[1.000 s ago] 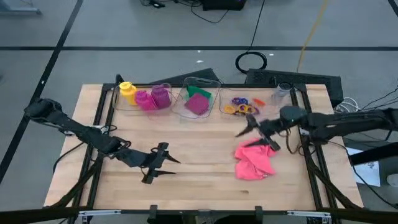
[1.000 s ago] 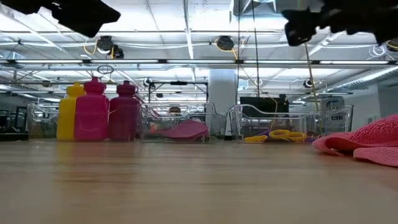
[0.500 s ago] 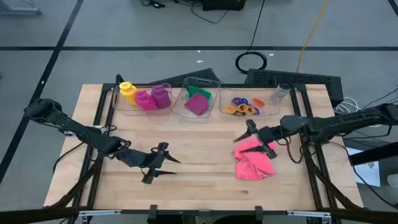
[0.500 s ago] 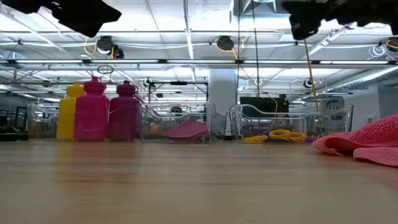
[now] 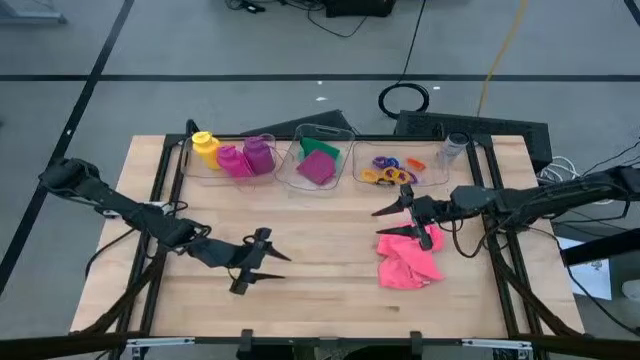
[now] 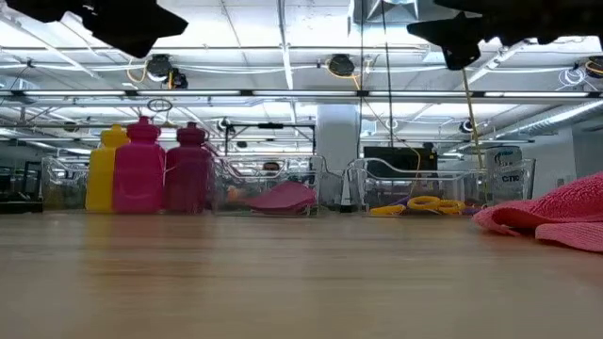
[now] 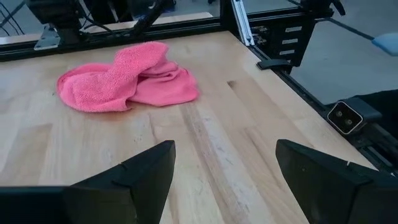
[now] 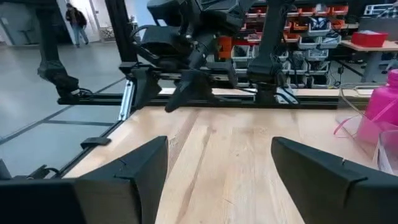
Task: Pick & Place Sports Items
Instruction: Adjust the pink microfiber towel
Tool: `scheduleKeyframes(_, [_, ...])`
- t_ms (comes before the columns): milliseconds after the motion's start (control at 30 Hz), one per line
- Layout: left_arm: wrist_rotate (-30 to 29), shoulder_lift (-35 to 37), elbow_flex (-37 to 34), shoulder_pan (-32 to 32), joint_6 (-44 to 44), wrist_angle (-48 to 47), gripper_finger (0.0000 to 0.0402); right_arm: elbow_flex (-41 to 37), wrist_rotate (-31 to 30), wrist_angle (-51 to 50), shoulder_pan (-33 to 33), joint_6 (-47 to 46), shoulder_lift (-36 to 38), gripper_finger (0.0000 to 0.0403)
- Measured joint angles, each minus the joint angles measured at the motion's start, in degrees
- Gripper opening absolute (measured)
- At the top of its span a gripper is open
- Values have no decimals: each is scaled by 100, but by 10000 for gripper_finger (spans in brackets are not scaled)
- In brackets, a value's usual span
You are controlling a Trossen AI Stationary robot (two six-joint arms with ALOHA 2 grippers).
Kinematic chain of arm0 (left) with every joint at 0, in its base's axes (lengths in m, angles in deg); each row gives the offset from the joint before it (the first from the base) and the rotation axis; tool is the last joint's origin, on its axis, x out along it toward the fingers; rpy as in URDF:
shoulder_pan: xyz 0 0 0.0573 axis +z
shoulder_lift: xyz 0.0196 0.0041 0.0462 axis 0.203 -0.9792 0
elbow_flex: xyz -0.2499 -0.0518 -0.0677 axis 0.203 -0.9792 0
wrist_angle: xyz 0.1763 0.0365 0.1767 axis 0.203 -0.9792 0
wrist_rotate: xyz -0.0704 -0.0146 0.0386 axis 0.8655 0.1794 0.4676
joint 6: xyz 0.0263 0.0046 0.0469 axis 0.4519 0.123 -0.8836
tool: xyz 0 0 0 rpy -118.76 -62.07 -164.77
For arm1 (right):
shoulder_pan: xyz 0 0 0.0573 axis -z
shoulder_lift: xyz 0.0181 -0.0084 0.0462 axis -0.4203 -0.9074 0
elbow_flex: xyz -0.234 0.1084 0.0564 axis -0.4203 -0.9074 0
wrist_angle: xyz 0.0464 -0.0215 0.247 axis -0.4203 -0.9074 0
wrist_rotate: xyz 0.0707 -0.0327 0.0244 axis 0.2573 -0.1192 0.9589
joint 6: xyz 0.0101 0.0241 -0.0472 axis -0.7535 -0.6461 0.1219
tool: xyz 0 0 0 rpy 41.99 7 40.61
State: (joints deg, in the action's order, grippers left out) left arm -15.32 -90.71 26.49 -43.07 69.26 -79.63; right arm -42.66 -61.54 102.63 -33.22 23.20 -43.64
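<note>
A pink cloth (image 5: 408, 262) lies crumpled on the table at the right; it also shows in the left wrist view (image 7: 127, 81) and the low view (image 6: 556, 221). My right gripper (image 5: 384, 223) is open and empty above the cloth's far left edge, pointing toward the table's left. My left gripper (image 5: 268, 261) is open and empty over the table's middle left, pointing toward the cloth. Yellow (image 5: 205, 146), magenta (image 5: 230, 160) and purple (image 5: 258, 154) bottles stand in the left clear bin. Green and magenta cloths (image 5: 318, 161) lie in the middle bin, small rings (image 5: 390, 170) in the right bin.
Three clear bins (image 5: 300, 178) stand in a row along the table's far edge. A black frame (image 5: 500, 270) runs along the table's sides. Bare wood (image 5: 330, 250) lies between the two grippers. A person (image 8: 78, 22) stands far off in the room.
My right gripper has gone a little toward the table's near edge and has turned from slanting down over the cloth to pointing level toward the table's left. The pink cloth has stayed where it lies.
</note>
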Motion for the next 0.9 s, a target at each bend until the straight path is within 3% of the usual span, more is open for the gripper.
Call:
scheduleKeyframes(233, [-274,-202,0,160,-113,755,237,0,0,0,0,0,0,212])
scheduleKeyframes(600, [-68,-1586,0,618,-175,2279,237,0,2,-2,0,0,1,212])
scheduleKeyframes(900, [780,-1827,0,857,-160,2931,237,0,2,-2,0,0,2,212])
